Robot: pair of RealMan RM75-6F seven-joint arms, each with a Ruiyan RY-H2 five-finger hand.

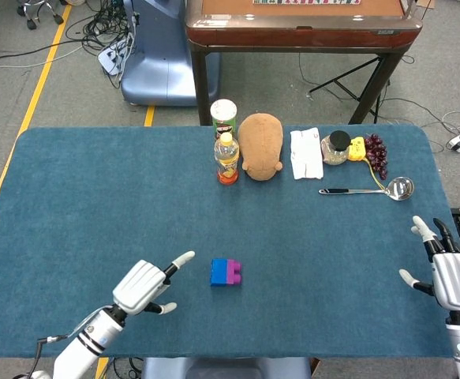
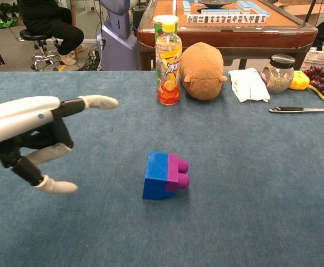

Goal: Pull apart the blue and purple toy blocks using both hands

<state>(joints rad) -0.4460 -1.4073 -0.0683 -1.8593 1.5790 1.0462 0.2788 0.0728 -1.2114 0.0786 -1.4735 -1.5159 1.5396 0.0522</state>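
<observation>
Presently: my left hand [image 1: 140,286], fingers apart, empty, near the joined blue block [image 1: 220,272] and purple block [image 1: 234,272] at mid-table. My right hand [image 1: 455,278], spread, empty, well apart at the edge. Risk: a one-sided push slides the unbraced pair away.

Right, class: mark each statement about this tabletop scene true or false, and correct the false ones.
1. The blue block and purple block are joined. True.
2. The left robot hand grips the blue block. False: it is open, beside the block, not touching.
3. The right robot hand is near the table's right edge, holding nothing. True.
4. The plush toy lies left of the drink bottle. False: it lies to the bottle's right.
5. The ladle lies on the table. True.
</observation>
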